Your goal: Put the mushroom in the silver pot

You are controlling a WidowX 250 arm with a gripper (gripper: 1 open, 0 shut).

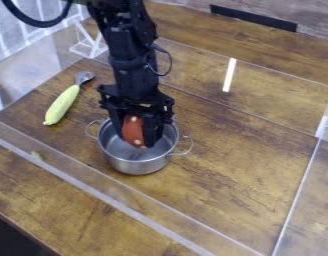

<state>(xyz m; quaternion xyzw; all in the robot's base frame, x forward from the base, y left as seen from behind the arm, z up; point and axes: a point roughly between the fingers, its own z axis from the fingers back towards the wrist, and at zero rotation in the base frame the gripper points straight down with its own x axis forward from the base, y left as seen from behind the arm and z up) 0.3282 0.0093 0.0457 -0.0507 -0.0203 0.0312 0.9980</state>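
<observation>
The black gripper (135, 133) points straight down into the silver pot (137, 158), shut on the mushroom (133, 129), whose reddish-brown cap shows between the fingers. The mushroom hangs inside the pot's rim, just above its floor; whether it touches the bottom I cannot tell. The pot stands on the wooden table near the middle left, one loop handle showing at its right side. The arm rises from the pot toward the top of the view.
A yellow-green corn cob (61, 103) lies left of the pot. A small grey metal object (84, 78) sits behind the corn. Clear acrylic walls (231, 73) edge the wooden table (247, 160), and a white rack stands at the back left.
</observation>
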